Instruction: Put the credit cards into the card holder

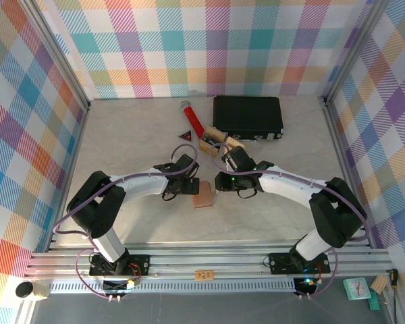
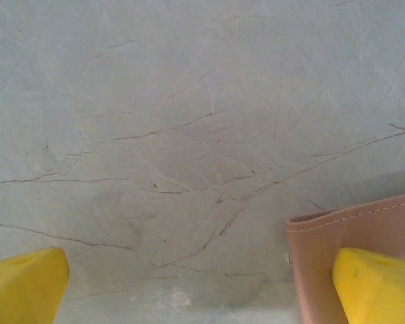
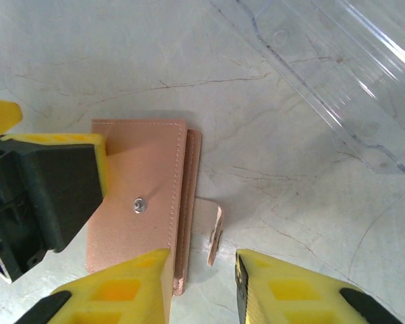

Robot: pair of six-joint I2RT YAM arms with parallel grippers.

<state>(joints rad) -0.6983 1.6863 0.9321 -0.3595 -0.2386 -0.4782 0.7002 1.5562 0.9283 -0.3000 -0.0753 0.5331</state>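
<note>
The reddish-brown card holder (image 1: 204,194) (image 3: 138,196) lies flat on the table between both grippers. Its small snap strap (image 3: 214,233) sticks up from its right edge, in the gap between my right gripper's (image 3: 202,287) (image 1: 221,182) yellow fingers, which stand apart and do not touch it. My left gripper (image 2: 199,290) (image 1: 183,182) is wide open, with one finger resting on the holder's edge (image 2: 320,260). That finger shows in the right wrist view as a black block with a yellow pad (image 3: 44,189). Gold-tan credit cards (image 1: 214,138) lie behind the grippers by the clear tray.
A clear plastic tray (image 3: 344,74) lies just beyond the holder to the right. At the back stand a big black case (image 1: 248,118), a red cylinder (image 1: 191,118) and a red triangle (image 1: 185,136). Plaid walls close in three sides.
</note>
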